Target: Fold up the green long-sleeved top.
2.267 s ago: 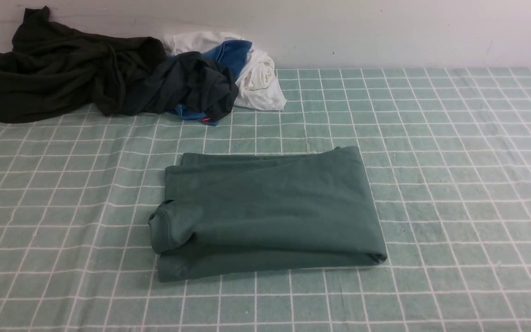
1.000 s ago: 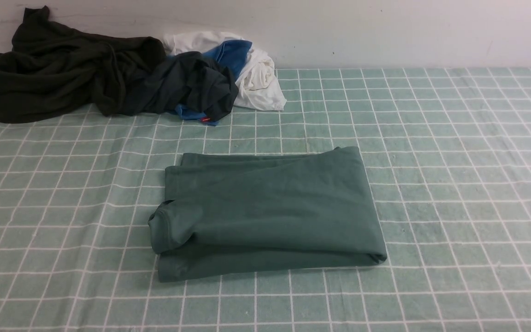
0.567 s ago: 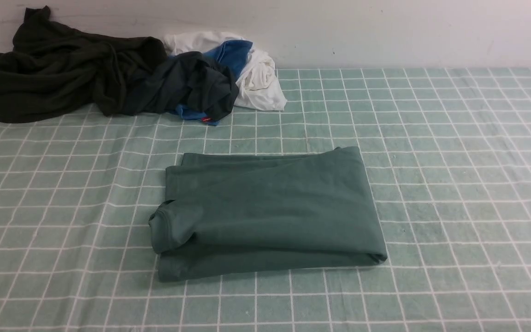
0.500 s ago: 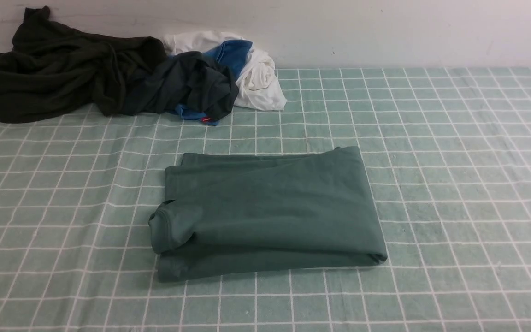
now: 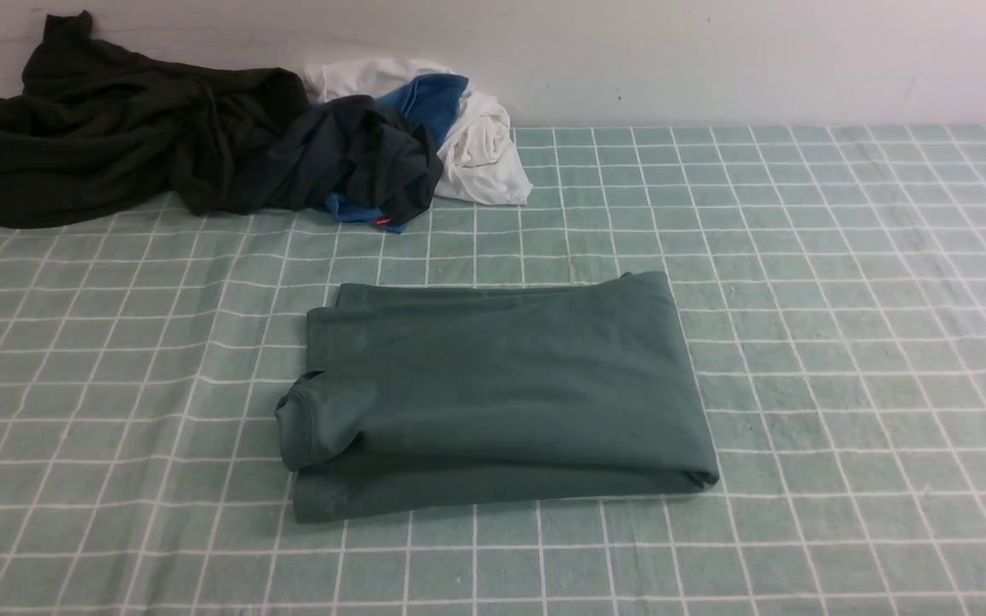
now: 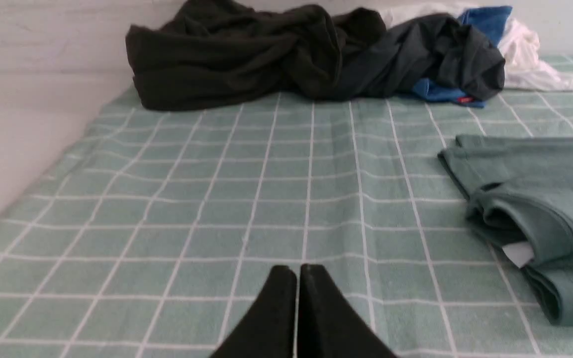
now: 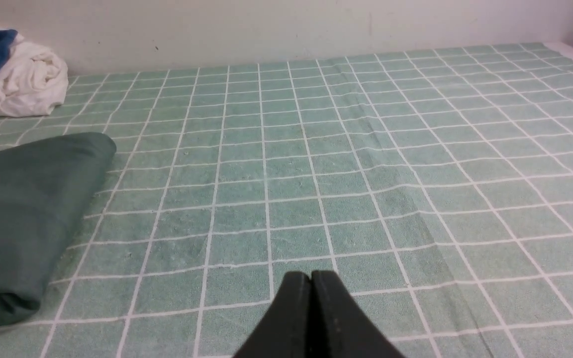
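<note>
Your left claw (image 6: 296, 271) is pinched tight and holds nothing. The top (image 5: 493, 393) lies folded on the cloth (image 5: 844, 342), off to its right side. Your right claw (image 7: 311, 277) is pinched tight and empty too, with the top to its left.

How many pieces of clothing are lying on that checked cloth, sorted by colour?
Sage-green folded long-sleeved top: 1
Very dark olive-black crumpled garment: 1
Charcoal crumpled garment with a small red tag: 1
Blue crumpled garment: 1
White crumpled garment: 1
Total: 5, though the heap may hide more.
</note>
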Robot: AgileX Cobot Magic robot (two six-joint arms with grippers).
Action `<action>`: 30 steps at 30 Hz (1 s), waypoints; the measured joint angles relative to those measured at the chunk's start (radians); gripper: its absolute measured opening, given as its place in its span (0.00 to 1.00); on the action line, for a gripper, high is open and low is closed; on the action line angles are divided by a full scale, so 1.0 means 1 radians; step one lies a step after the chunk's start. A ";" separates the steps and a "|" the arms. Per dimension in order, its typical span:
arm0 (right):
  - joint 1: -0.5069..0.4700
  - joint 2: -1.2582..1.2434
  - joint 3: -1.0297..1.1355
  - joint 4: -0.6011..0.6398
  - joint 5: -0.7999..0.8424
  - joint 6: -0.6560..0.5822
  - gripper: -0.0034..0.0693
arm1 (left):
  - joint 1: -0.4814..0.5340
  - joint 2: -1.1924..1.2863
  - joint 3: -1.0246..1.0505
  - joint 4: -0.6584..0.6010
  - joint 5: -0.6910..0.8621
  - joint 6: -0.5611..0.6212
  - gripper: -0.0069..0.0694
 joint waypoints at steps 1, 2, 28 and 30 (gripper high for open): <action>0.000 0.000 0.000 0.000 0.001 0.000 0.03 | -0.012 0.000 0.000 0.006 0.041 -0.023 0.09; 0.000 0.000 0.000 0.000 0.001 0.000 0.03 | -0.017 0.000 -0.001 0.006 0.055 -0.028 0.09; 0.000 0.000 0.000 0.000 0.002 -0.001 0.03 | -0.020 0.000 -0.008 0.003 0.083 -0.017 0.09; 0.000 0.000 0.000 0.000 0.002 -0.001 0.03 | -0.020 0.000 -0.008 0.003 0.083 -0.017 0.09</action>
